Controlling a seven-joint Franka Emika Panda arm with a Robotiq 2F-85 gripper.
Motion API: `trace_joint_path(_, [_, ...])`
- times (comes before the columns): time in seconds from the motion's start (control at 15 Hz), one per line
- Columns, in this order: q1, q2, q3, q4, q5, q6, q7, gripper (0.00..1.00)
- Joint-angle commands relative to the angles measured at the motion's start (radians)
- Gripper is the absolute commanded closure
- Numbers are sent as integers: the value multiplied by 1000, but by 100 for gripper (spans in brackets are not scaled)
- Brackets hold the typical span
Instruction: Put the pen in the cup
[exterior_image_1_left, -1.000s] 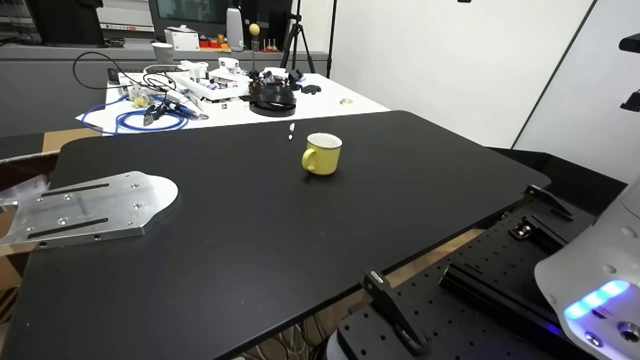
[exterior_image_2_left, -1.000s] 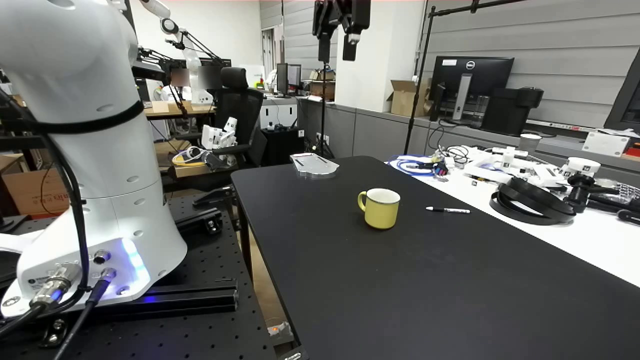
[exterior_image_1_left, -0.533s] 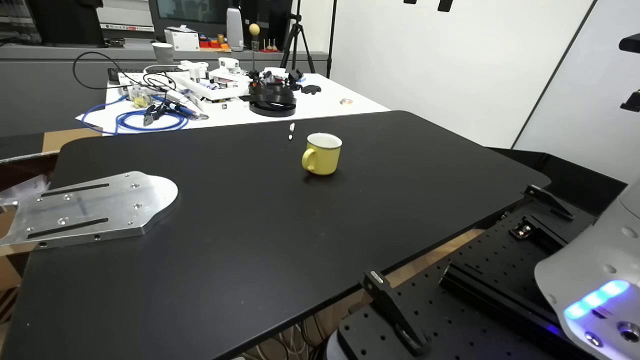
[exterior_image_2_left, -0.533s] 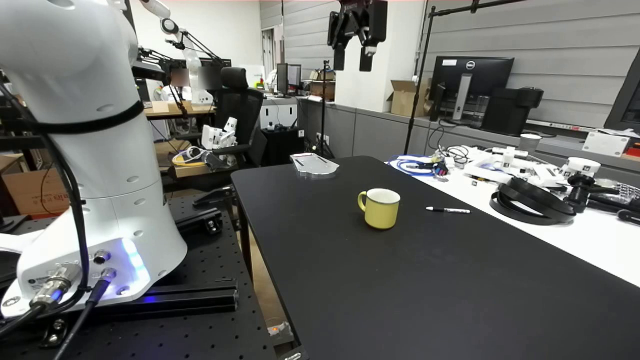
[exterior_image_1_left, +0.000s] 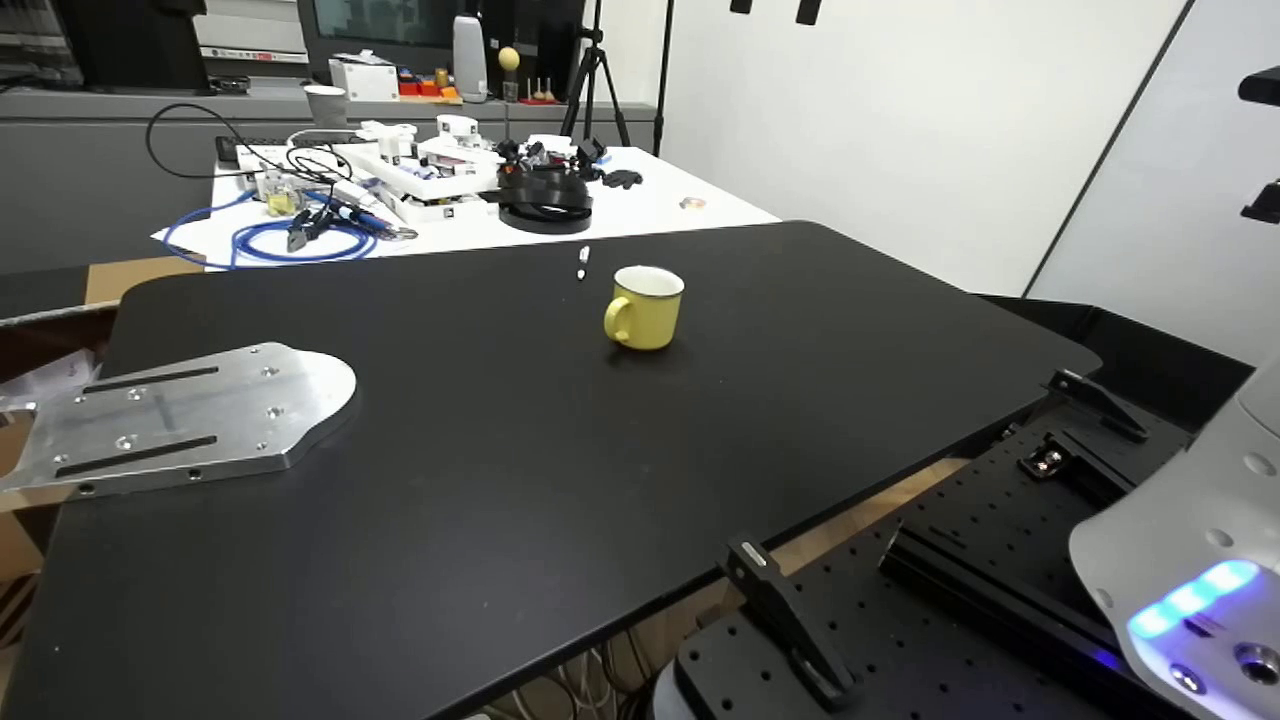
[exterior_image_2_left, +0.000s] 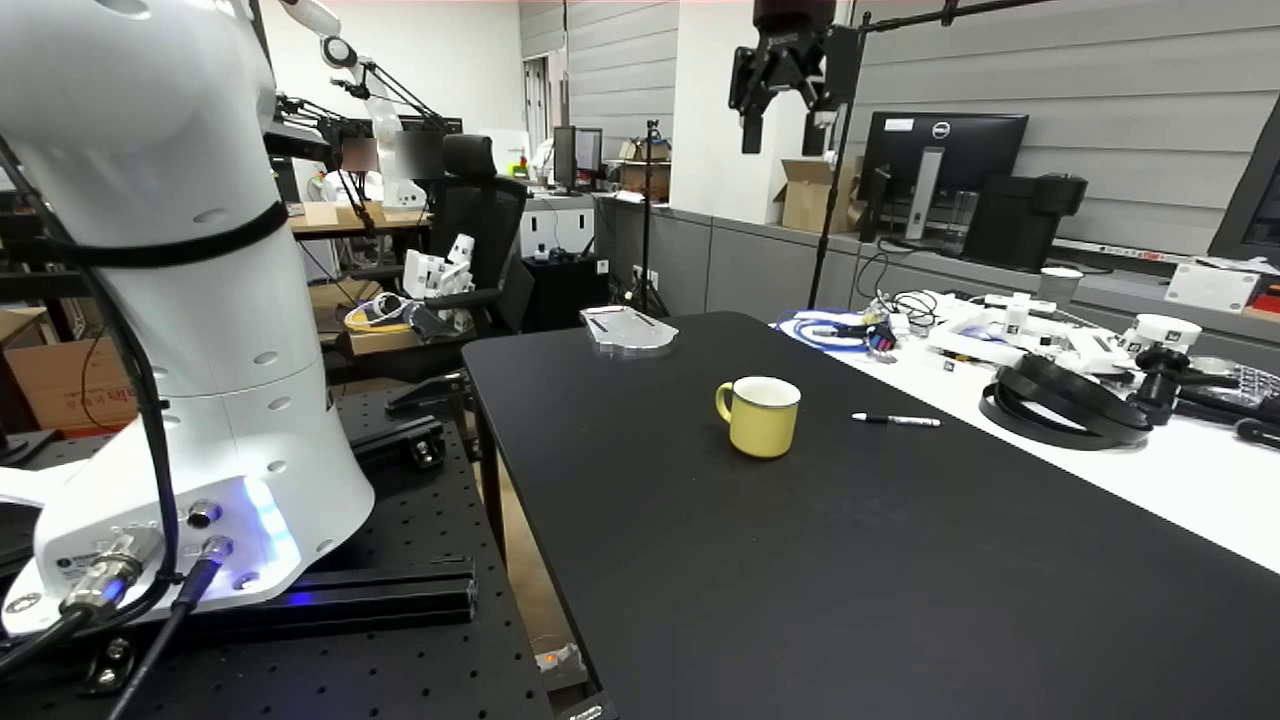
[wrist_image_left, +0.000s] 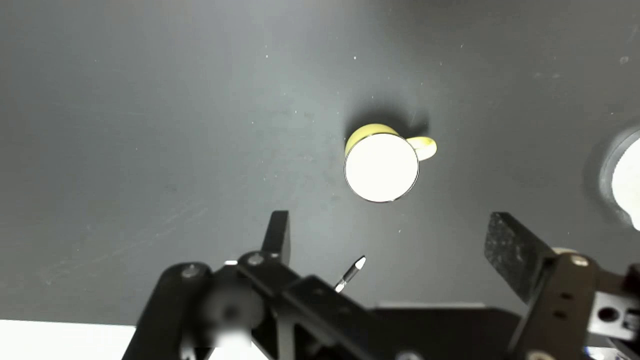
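Note:
The yellow cup (exterior_image_1_left: 645, 318) stands upright on the black table, with a pale inside and a handle; it also shows in an exterior view (exterior_image_2_left: 764, 425) and in the wrist view (wrist_image_left: 381, 167). The pen (exterior_image_2_left: 900, 421), slim with a black and a white part, lies flat near the table's far edge, apart from the cup; it also shows in an exterior view (exterior_image_1_left: 585, 256). In the wrist view part of the pen (wrist_image_left: 352, 271) is hidden behind a gripper linkage. My gripper (exterior_image_2_left: 783, 145) is open and empty, high above the table; its fingers stand wide apart in the wrist view (wrist_image_left: 390, 220).
A silver metal plate (exterior_image_1_left: 210, 405) lies at the table's end. A white side table (exterior_image_1_left: 680, 220) adjoins the black table and bears a blue cable coil (exterior_image_1_left: 300, 240), a black round object (exterior_image_1_left: 545, 205) and white parts. The robot base (exterior_image_2_left: 200, 480) stands by the opposite edge.
My gripper has moved out over the table, to the left in an exterior view and to the right and slightly lower in an exterior view. The cup and pen have not moved.

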Motion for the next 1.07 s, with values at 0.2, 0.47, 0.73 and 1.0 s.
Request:
trace_joint_path(0.2, [10,358,-7,398,-37,7,99,0])
trace_joint_path(0.47, [19,531,-28,621,-37,-1,170,0])
trace_joint_path(0.73, [29,688,-69,836,-19,-11,314,0])
trace_joint_path(1.0, [38,832,-89,1036,14,-7,441,0])
